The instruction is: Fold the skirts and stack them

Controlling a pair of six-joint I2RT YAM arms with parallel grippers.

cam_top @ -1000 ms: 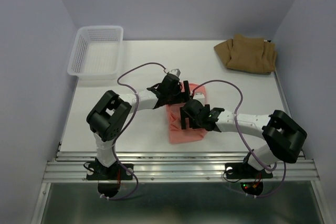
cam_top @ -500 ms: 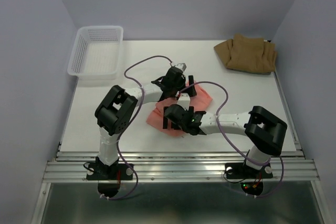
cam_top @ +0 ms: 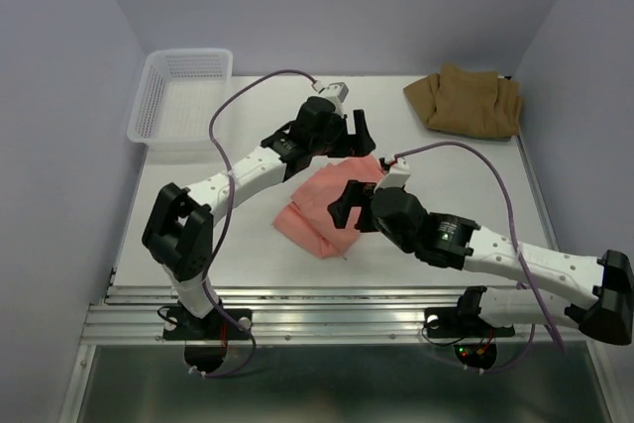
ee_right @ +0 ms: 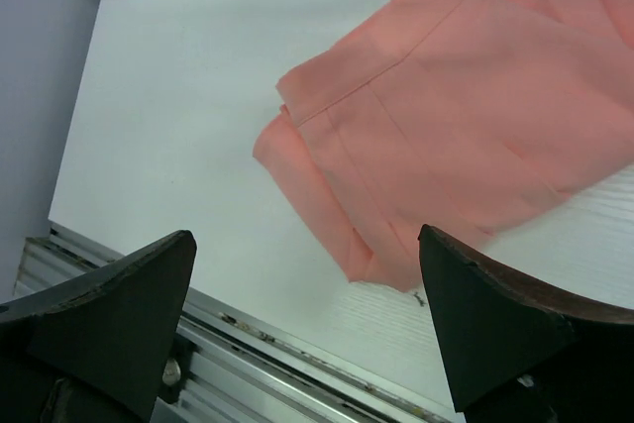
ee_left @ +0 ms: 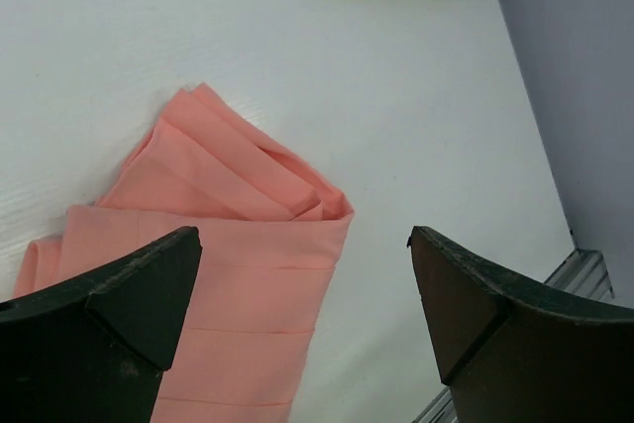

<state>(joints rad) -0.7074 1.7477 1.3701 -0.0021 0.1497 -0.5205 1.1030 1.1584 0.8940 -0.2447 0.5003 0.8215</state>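
1. The salmon-pink skirt (cam_top: 312, 207) lies folded flat near the middle of the table. It forms a rough rectangle set on a slant from near-left to far-right. Stacked cloth layers show along its near-left end and at one corner, and faint straight creases cross its top.
2. The tan-brown skirt (cam_top: 466, 101) sits at the far right corner, folded into a thick, loose bundle, well apart from the pink one.

Between the spread left fingers (ee_left: 109, 309) bare counter (ee_left: 396, 96) is seen, blocked only by the folded salmon-pink skirt (ee_left: 238, 245) under them. Beneath the right fingers (ee_right: 500, 319) the same skirt's corner is found, with free counter beside it.
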